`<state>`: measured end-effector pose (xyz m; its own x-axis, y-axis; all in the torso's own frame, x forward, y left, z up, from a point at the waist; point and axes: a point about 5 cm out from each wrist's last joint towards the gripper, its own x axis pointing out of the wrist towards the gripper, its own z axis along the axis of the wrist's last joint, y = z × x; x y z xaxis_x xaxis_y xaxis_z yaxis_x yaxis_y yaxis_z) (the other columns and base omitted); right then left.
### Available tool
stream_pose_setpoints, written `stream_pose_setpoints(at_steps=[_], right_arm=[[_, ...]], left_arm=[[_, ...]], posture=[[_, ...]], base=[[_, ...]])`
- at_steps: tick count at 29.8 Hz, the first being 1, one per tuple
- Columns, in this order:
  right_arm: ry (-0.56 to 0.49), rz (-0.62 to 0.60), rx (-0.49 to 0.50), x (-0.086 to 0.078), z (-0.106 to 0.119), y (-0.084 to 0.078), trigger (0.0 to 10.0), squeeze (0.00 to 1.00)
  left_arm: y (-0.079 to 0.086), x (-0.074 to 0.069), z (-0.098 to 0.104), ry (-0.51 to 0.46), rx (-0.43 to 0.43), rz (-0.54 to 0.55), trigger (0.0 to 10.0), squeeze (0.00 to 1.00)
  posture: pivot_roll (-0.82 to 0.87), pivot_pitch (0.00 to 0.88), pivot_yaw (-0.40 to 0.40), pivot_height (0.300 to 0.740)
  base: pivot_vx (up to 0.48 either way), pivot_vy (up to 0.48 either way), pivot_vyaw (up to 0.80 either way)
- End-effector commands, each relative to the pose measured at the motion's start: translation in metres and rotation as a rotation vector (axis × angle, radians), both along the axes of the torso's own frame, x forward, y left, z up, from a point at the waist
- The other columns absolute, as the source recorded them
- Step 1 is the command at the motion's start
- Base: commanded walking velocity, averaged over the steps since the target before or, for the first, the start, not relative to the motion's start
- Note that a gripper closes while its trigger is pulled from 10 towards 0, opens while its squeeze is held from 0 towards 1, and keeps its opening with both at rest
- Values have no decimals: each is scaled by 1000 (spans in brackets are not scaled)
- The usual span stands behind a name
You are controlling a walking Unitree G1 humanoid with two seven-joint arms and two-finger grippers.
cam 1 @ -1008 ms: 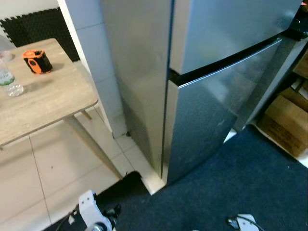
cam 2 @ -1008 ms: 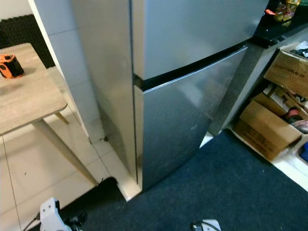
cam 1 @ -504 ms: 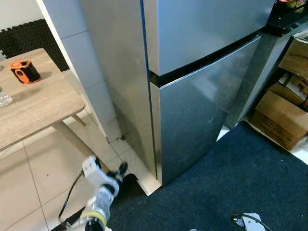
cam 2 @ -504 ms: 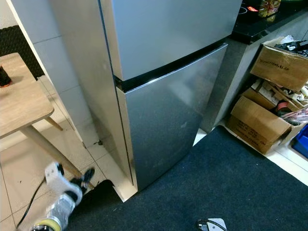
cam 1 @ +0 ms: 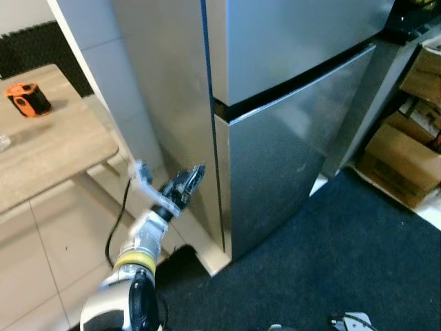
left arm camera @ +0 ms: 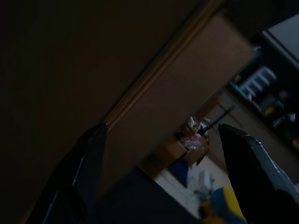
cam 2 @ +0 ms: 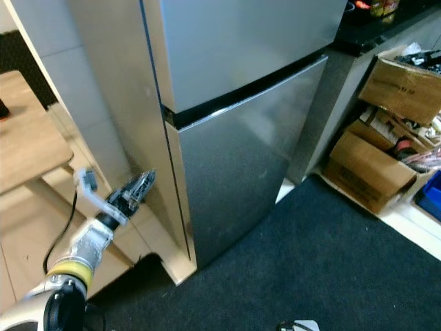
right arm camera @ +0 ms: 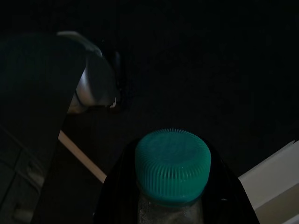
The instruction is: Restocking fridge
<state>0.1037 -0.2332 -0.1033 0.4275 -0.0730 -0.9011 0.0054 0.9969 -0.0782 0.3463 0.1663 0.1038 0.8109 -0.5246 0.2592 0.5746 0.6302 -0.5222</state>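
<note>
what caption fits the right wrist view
Right claw holding a clear bottle with a ribbed green cap above dark carpet.

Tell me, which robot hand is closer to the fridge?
The left. The left hand reaches up beside the fridge, near its front corner, fingers apart. The right hand hangs low over the dark carpet, holding a green-capped bottle.

Pale floor tiles [cam 1: 41, 241], dark carpet [cam 1: 344, 262], wooden table [cam 1: 48, 148].
</note>
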Motion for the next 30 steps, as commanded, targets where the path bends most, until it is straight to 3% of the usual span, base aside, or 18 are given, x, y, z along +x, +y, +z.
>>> stream_pose_setpoints(at_steps=[1,3,5,6,7,8,20,22,30], right_arm=[[10,3,0,-4,-1,1,10000,0],[6,3,2,-5,-1,1,10000,0],[6,3,2,-6,-1,1,10000,0],[5,4,3,-7,-2,2,10000,0],[5,5,4,-8,-2,2,10000,0],[5,6,5,-9,-2,2,10000,0],[7,14,1,-17,-3,0,10000,0],[4,12,-6,-19,-2,-4,10000,0],[2,10,-11,-19,-2,-5,10000,0]], left_arm=[[1,0,2,-21,51,-16,10000,1000],[-2,11,22,-107,164,25,10000,1000],[-2,12,25,-118,175,32,10000,1000],[-2,13,29,-136,188,30,10000,522],[-3,15,33,-154,202,24,10000,522],[-3,16,38,-176,217,15,10000,0],[-28,23,63,-299,315,-97,10000,0],[-47,25,73,-352,344,-169,10000,0],[-71,24,82,-402,355,-267,10000,0]], posture=[[-51,124,36,740],[-56,146,38,740],[-56,146,38,740],[-60,165,39,740],[-61,168,39,740],[-64,183,40,740],[-95,232,39,740],[-104,240,39,740],[-107,245,38,740]], base=[[0,0,0],[0,0,0],[0,0,0],[0,0,0],[0,0,0],[0,0,0],[0,0,0],[0,0,0],[0,0,0]])
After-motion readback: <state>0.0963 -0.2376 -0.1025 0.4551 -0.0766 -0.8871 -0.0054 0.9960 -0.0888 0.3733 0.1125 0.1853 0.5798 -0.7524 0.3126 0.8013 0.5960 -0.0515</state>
